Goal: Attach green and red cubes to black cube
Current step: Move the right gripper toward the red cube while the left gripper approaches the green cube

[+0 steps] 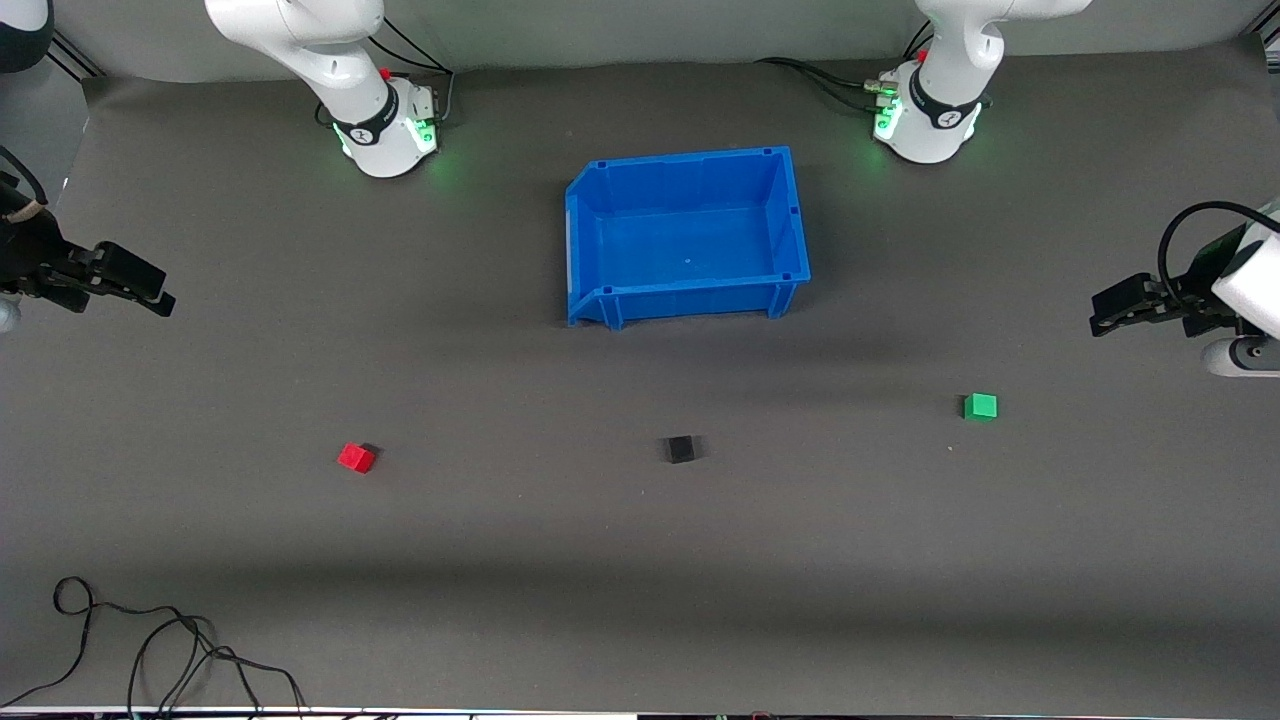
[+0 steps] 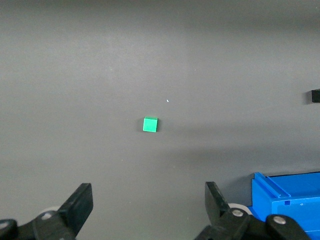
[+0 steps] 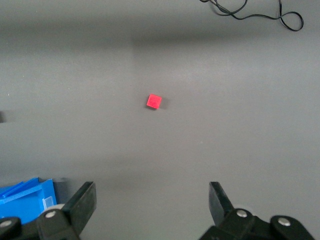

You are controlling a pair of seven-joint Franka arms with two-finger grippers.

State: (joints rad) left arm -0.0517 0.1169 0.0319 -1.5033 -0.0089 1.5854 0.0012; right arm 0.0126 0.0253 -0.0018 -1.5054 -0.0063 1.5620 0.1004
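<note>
Here we are looking down at a dark grey table (image 1: 640, 560) from high up, with two white robot arms based along the top of the frame. Three small cubes are sitting apart in a loose row across the lower middle of the picture: the red cube (image 1: 356, 458) at lower left of centre, toward the right arm's end, the black cube (image 1: 681, 449) in the middle, and the green cube (image 1: 980, 406) at right, toward the left arm's end. None is touching another, so we are judging that the joining has not begun.

The right gripper (image 1: 150, 292) is hanging at the left edge of the frame and the left gripper (image 1: 1108, 312) at the right edge, both over bare table. In each wrist view the jaws are standing wide apart, holding nothing. Each arm is facing the cube on its own side, green for the left, red for the right, which we are reading as one colour assigned per arm, with black as the shared meeting point.

A blue bin (image 1: 590, 215), empty, is sitting above centre between the bases. The table covering is matte and slightly creased, and a loose black cable (image 1: 150, 640) is curling at the lower left corner.
</note>
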